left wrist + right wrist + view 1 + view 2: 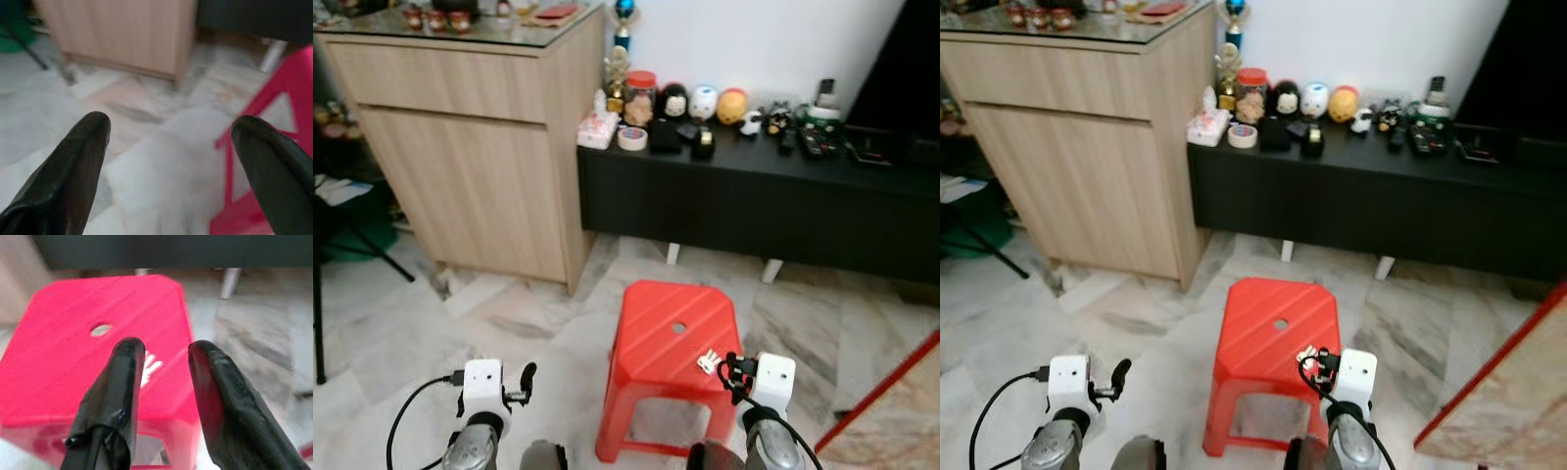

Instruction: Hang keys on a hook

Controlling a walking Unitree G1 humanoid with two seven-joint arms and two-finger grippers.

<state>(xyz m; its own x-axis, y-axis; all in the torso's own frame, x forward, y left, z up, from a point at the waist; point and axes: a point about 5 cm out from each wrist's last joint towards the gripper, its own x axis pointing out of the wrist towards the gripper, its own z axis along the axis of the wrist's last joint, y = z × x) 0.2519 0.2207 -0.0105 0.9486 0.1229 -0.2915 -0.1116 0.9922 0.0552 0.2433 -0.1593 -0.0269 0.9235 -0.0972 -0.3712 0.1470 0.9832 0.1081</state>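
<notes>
Right wrist view: keys [150,366] lying flat on the top of the red stool [58,357], pale and small, partly hidden behind one black finger [128,363]; right gripper [165,352] parted, holding nothing, poised just above the keys near the stool's right near edge. Seen from the head cameras as a small whitish cluster [709,361] on the right near part of the seat, just beside the right gripper [732,367] and to the near right of the round hole [678,328] in the seat. Shape of the keys too blurred for detail.

Left gripper [526,380] held low over the marble floor [401,313], well to the left of the stool, fingers spread wide and gripping nothing; same wide gap plain in the left wrist view, with one finger [83,152] against pale floor and a stool leg [230,161] to one side.

Beyond the stool, a long black low cabinet [754,196] along the white wall, crowded on top with small figurines [703,102], a roll of tape [631,138], a jar with a red lid [640,96] and dark gadgets [818,137]. To the far left, a tall light-wood cabinet [470,147] with a glass top. At the near right edge, a red-trimmed slanting panel [886,387].
</notes>
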